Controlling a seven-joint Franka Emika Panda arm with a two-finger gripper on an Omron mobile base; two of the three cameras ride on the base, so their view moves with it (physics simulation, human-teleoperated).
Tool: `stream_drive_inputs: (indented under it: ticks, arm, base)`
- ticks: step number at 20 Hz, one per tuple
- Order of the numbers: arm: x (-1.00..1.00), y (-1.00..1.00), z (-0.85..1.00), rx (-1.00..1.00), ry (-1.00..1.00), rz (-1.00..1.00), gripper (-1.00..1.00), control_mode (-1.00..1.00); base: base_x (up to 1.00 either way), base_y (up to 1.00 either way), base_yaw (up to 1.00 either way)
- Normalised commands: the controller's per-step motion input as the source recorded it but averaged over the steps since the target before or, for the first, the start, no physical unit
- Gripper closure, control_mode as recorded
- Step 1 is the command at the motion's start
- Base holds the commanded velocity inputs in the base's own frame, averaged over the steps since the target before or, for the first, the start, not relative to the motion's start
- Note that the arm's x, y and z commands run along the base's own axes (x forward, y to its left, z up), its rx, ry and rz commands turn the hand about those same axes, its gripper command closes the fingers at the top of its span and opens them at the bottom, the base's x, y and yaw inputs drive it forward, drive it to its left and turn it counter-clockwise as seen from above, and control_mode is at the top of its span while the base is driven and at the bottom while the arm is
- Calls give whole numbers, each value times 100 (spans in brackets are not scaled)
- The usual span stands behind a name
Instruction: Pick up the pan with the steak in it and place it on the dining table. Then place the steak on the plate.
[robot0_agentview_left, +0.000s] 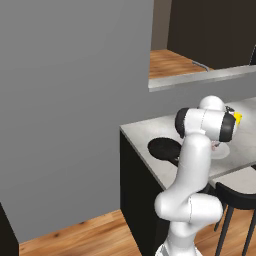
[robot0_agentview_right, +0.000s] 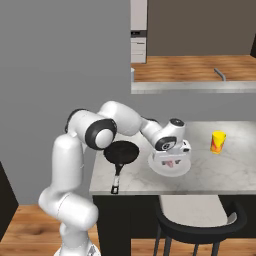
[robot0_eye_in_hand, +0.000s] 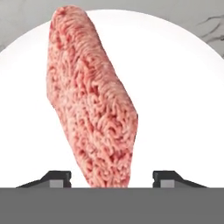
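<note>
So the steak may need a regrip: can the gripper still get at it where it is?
Probably yes: the gripper hangs just above the plate, open, with the steak between its fingertips and nothing blocking.

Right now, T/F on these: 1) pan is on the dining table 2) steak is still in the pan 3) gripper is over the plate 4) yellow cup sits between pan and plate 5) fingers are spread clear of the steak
1) The pan is on the dining table: true.
2) The steak is in the pan: false. It is over the plate, and the pan looks empty.
3) The gripper is over the plate: true.
4) The yellow cup sits between pan and plate: false. It stands beyond the plate, on the side away from the pan.
5) The fingers are spread clear of the steak: true, with a gap on each side.
</note>
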Motion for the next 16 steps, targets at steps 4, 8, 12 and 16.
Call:
stream_drive_inputs:
  ticks: [4, 8, 12, 16]
  arm:
    - [0, -18, 4, 4, -4, 0, -100, -100]
    - [0, -16, 18, 6, -3, 0, -100, -100]
    - [-2, -2, 45, 5, -4, 0, -100, -100]
    - [-7, 12, 66, 2, -4, 0, -100, -100]
  base:
    - [0, 0, 0]
    - [0, 0, 0]
    - [0, 0, 0]
    - [0, 0, 0]
